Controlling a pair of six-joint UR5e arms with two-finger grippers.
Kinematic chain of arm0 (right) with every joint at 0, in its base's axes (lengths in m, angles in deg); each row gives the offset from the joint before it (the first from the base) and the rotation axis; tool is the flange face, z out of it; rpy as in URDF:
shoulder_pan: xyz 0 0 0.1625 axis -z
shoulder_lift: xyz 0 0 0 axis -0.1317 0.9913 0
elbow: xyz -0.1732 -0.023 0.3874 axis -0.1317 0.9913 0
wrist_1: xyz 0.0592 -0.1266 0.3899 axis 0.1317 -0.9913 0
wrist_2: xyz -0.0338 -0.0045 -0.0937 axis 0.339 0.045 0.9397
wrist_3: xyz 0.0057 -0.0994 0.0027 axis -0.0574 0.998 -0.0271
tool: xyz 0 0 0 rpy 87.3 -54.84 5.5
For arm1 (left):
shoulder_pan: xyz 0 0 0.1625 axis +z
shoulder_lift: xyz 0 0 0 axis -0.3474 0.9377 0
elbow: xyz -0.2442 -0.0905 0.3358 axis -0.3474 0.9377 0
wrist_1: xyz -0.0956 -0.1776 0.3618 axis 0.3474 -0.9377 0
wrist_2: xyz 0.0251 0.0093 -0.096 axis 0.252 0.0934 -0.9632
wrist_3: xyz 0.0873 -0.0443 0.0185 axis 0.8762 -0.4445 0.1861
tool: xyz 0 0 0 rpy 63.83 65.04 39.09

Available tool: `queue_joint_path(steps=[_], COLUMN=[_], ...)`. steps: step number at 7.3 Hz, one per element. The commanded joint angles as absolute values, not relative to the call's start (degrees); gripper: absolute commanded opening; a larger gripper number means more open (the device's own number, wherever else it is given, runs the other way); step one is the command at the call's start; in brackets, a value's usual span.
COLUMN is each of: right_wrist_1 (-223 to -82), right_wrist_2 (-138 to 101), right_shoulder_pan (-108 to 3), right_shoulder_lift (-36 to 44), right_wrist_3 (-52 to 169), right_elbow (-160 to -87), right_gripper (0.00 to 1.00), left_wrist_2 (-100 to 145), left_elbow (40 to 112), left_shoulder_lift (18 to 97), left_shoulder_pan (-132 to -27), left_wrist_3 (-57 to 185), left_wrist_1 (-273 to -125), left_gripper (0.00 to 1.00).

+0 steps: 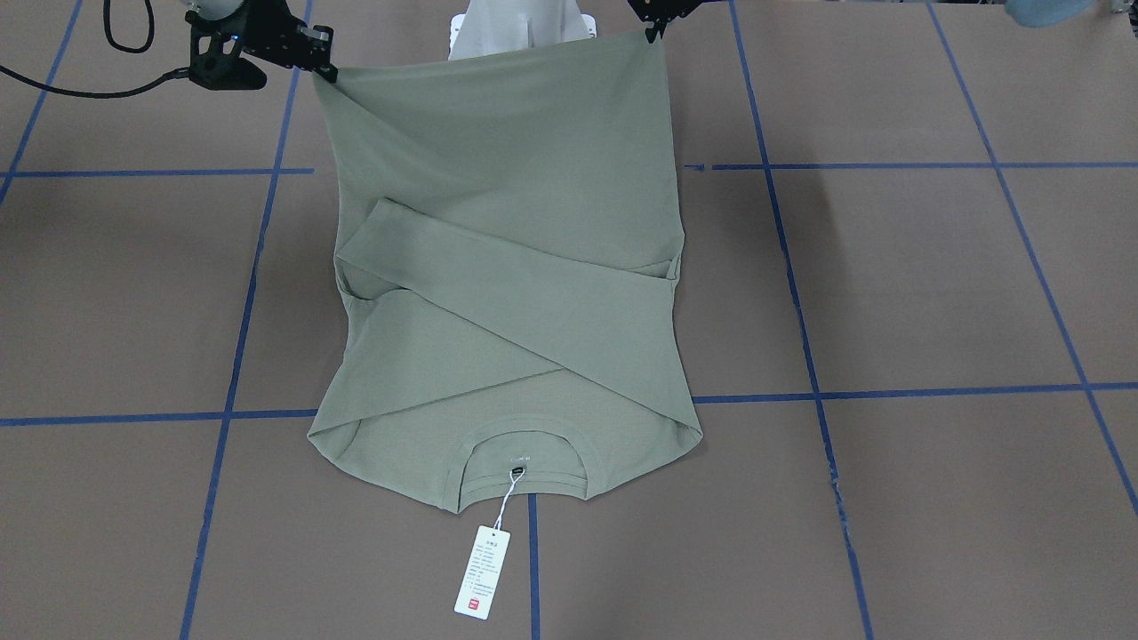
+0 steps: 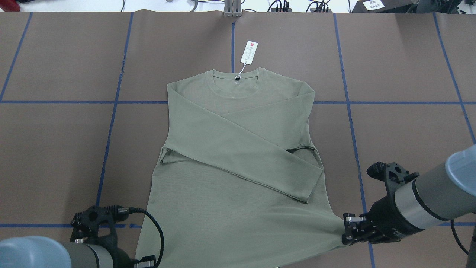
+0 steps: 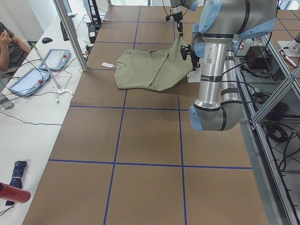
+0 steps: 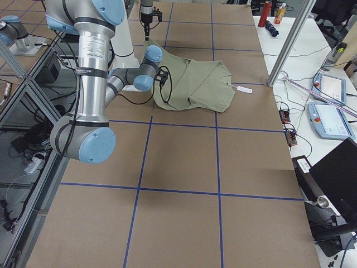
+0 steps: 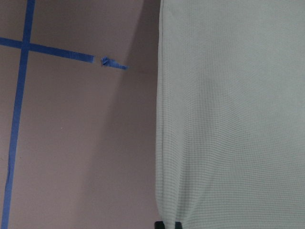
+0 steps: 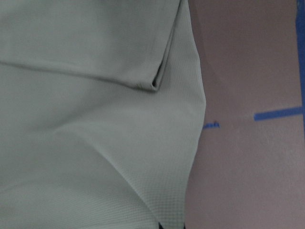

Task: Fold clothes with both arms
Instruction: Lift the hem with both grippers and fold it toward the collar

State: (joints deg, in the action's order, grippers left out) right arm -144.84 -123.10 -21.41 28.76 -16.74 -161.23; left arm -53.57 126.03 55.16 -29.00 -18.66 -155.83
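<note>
- Shirt (image 2: 238,149) is spread in the middle of the surface (image 2: 409,130), with the collar farthest from the tools and the sleeves crossed over the chest.
- Hang tag (image 2: 249,52) is laid beyond the collar.
- Left tool (image 1: 655,34) is clamped on one hem corner, right tool (image 2: 345,232) on the other; the hem is held raised.

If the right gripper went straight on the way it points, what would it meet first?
The green shirt itself: the right gripper is shut on its hem corner and points across the lower body fabric. Whether it would reach the folded sleeve cuff next is unclear.
</note>
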Motion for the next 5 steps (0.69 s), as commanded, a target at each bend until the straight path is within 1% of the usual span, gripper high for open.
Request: queue_joint_path(steps=[1, 3, 4, 5], right_wrist_1=[-144.7, -144.7, -144.7, -144.7], right_wrist_2=[-123.4, -122.1, -120.9, -120.3], right_shoulder_pan=[-31.1, -36.5, -38.2, -38.4], right_shoulder_lift=[22.6, 17.6, 14.2, 10.7], right_wrist_3=[-16.1, -15.6, -14.5, -14.3], right_elbow=[-156.7, -152.4, -148.4, -144.6], right_gripper=[0.00, 0.00, 0.00, 0.00], left_wrist_2=[-56.0, -57.4, -57.5, -57.5], left_elbow=[122.6, 119.2, 116.2, 111.7], left_shoulder_lift=[58.3, 60.3, 61.9, 64.8], left_shoulder_pan=[-39.8, -47.8, -50.8, -53.5], left_wrist_3=[-14.4, -8.9, -5.5, -4.9], left_wrist_1=[-155.8, -155.8, -155.9, -156.4], left_gripper=[0.00, 0.00, 0.00, 0.00])
